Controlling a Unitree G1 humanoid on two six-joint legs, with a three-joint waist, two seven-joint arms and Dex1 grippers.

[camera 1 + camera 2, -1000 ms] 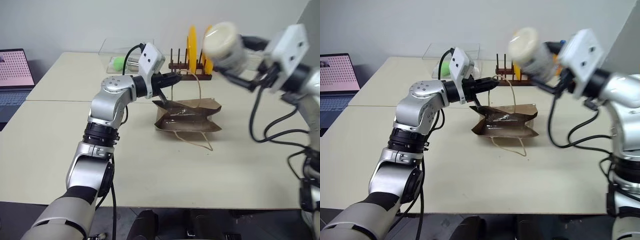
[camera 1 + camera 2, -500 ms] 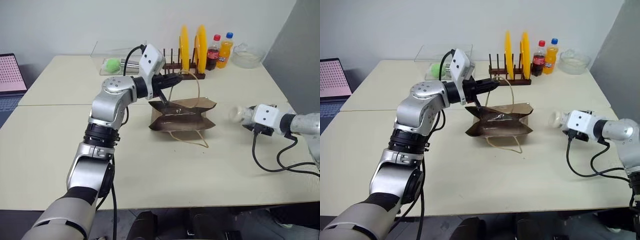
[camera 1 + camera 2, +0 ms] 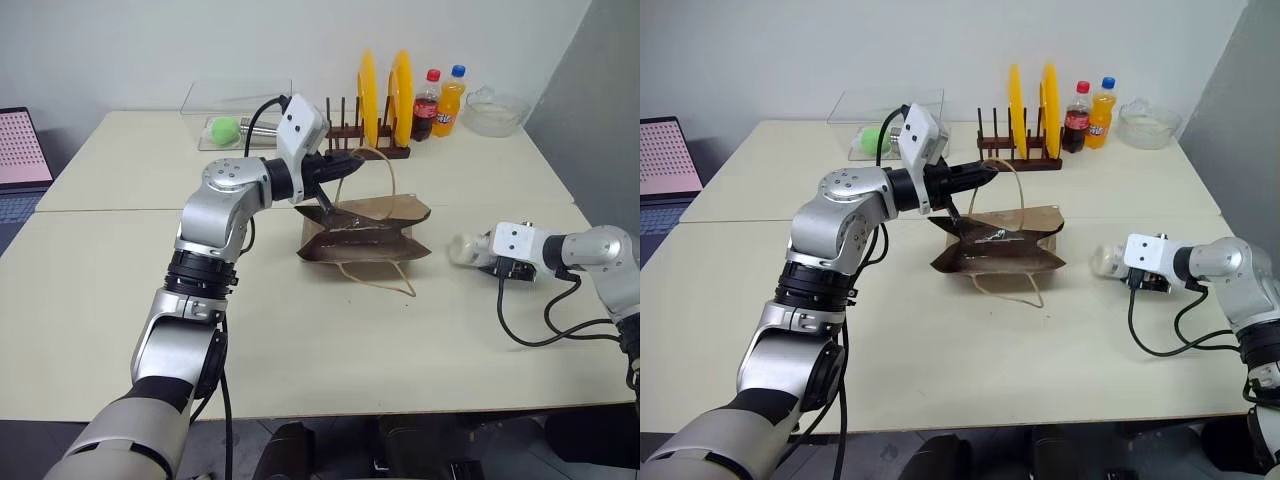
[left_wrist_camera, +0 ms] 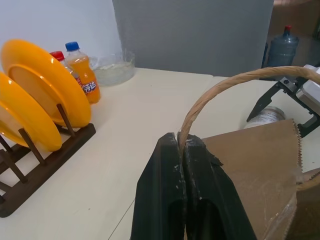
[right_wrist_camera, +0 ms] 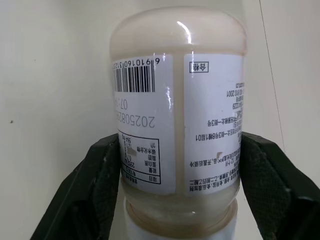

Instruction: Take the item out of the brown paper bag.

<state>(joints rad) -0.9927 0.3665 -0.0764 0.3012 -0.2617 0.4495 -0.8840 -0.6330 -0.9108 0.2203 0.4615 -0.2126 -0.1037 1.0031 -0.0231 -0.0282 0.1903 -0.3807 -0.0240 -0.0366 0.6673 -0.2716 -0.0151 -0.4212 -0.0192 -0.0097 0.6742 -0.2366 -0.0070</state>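
The brown paper bag stands crumpled in the middle of the table. My left gripper is shut on one of its twisted loop handles and holds it up; the other handle lies on the table in front. The item, a whitish bottle with a printed label, is held on its side above the table to the right of the bag. My right gripper is low over the table with one black finger against each side of the item.
At the back stand a wooden rack with two yellow plates, a cola bottle, an orange soda bottle and a glass bowl. A clear box with a green ball sits back left. A laptop is far left.
My right arm has come down from high above the bag to low over the table on the right, bringing the item with it. The left gripper has kept still on the handle.
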